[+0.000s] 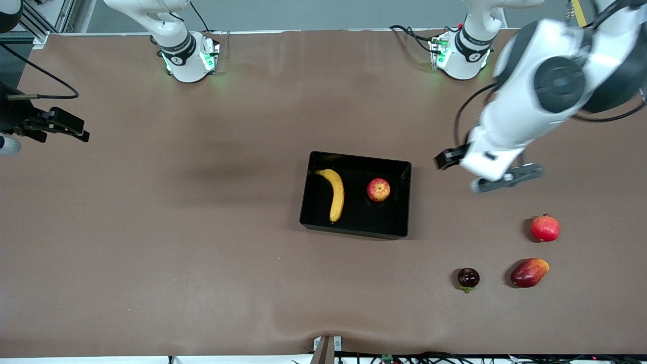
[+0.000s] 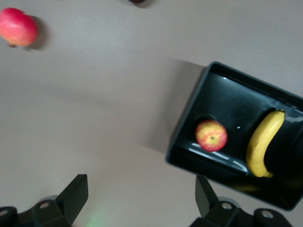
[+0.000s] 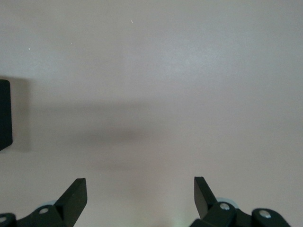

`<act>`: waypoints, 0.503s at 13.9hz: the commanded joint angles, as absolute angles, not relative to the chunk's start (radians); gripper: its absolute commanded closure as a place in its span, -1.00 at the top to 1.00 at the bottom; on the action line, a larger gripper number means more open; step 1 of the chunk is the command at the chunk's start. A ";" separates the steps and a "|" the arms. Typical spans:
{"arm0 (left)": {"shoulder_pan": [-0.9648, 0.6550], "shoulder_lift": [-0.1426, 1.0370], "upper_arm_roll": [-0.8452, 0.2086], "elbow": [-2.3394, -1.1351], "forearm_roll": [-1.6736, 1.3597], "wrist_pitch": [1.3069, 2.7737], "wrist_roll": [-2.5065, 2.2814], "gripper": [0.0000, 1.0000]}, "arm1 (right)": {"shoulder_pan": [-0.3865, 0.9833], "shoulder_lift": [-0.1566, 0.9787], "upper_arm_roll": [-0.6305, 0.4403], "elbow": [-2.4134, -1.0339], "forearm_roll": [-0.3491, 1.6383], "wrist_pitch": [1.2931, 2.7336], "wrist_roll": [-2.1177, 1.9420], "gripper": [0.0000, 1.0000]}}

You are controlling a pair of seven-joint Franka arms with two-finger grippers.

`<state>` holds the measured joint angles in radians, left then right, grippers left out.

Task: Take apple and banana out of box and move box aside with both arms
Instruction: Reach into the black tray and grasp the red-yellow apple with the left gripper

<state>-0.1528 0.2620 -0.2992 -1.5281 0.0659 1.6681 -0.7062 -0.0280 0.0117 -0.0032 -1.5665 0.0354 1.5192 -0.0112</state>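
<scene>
At the edge of the bench by the right arm's end we see the right gripper (image 1: 65, 126), fingers spread wide, nothing held, over bare bench and well apart from everything; we judge this arm is waiting. Mid-bench sits the box (image 1: 354, 230), a shallow black tray. Inside it the banana (image 1: 334, 193) lies toward the right arm's end and the apple (image 1: 378, 190) toward the left arm's end, the two apart; both still need taking out. Next comes the left gripper (image 1: 488, 172), fingers spread, empty, over bare bench just beside the box; we think it's heading for the apple. Near the front corner at the left arm's end: pomegranate (image 1: 545, 228), dark plum-like fruit (image 1: 468, 278), mango (image 1: 528, 272), not part of the job.
</scene>
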 commanded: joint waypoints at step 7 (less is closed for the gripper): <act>-0.290 0.371 -0.299 -1.604 0.090 1.853 -1.072 1.00 | -0.026 0.005 -0.006 -1.565 0.048 1.509 -0.005 1.00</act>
